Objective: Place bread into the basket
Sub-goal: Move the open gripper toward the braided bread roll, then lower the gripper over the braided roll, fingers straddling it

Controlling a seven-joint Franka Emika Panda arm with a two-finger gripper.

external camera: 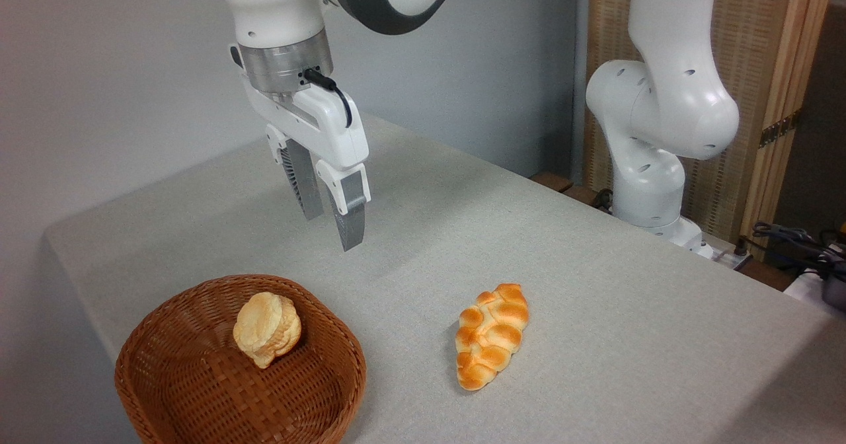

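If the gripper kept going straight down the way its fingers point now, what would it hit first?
Most likely the bare table, behind the basket. The gripper hangs open and empty, apparently clear of the basket rim and the bread, though depth is uncertain.

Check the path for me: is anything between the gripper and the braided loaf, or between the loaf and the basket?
Nothing visible. The open gripper hangs above bare cloth, the loaf lies alone to the right of the basket. A round bun already sits inside, toward the back.

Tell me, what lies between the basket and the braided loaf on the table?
Nothing. In the camera view, only bare grey tablecloth separates the basket from the loaf.
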